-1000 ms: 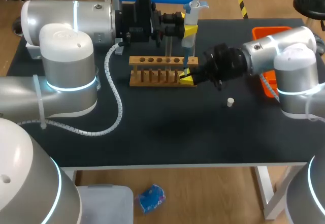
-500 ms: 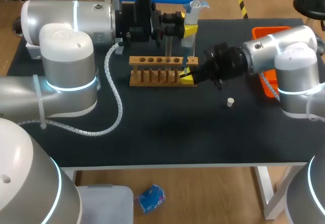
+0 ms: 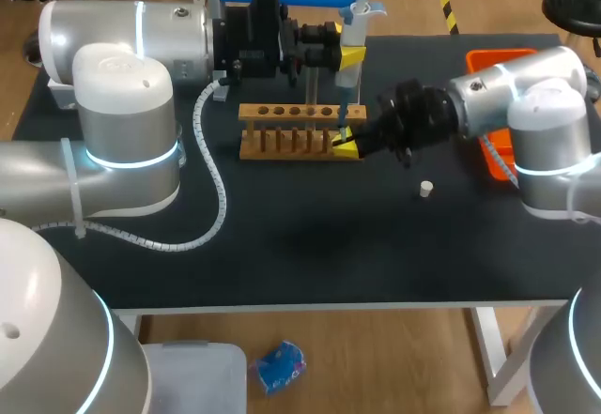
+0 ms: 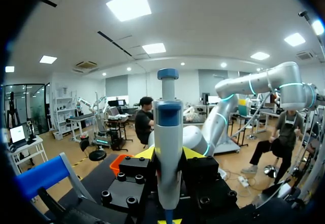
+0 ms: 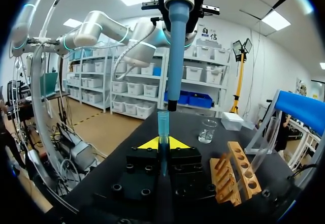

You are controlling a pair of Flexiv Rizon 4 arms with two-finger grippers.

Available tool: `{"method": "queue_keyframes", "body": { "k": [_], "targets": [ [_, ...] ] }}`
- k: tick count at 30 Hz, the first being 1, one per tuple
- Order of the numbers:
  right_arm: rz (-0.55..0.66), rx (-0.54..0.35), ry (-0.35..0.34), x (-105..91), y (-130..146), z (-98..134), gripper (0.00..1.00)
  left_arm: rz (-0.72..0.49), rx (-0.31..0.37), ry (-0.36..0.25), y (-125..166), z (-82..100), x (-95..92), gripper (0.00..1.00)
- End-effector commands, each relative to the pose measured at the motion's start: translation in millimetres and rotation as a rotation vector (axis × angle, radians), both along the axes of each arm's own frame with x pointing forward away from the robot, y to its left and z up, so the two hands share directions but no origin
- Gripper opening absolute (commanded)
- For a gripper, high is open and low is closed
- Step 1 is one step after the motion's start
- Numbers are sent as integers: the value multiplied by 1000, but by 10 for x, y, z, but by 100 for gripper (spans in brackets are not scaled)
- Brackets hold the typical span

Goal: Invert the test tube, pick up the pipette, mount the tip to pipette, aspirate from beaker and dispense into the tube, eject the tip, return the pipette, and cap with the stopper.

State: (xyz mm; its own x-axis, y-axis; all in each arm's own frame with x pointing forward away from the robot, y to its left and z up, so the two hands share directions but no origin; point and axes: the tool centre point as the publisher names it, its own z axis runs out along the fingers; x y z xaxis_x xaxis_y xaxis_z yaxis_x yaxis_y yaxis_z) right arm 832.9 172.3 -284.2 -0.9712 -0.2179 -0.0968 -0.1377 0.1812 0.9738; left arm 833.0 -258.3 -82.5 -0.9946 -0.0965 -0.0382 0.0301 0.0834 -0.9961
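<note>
Black matte table [image 3: 310, 254], white metal leg [image 3: 496, 358] at its near corner, evenly lit surface

Glossy white plastic pipette [image 4: 168, 148], translucent blue plastic tip [image 5: 162, 127], smooth matt wooden rack [image 3: 300, 112] and clear glass beaker [image 5: 207, 131] on a matt black table [image 3: 282, 254]; the left arm [image 3: 122, 34] gleams satin silver.

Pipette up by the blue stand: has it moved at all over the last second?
No. The pipette stays put above the right end of the rack.
</note>
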Motion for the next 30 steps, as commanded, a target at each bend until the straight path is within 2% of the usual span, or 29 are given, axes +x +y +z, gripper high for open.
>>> {"method": "queue_keyframes", "body": {
  "k": [1,11,16,30],
  "targets": [
    [1,-2,6,22,10,-27,0,1,-1,-1,-7,-2,3,0],
    [2,1,6,72,67,-32,0,1,-1,-1,-7,-2,3,0],
    [0,13,-20,70,73,8,0,1,-1,-1,-7,-2,3,0],
    [-8,21,-37,62,24,5,0,1,-1,-1,-7,-2,3,0]
  ]
}}
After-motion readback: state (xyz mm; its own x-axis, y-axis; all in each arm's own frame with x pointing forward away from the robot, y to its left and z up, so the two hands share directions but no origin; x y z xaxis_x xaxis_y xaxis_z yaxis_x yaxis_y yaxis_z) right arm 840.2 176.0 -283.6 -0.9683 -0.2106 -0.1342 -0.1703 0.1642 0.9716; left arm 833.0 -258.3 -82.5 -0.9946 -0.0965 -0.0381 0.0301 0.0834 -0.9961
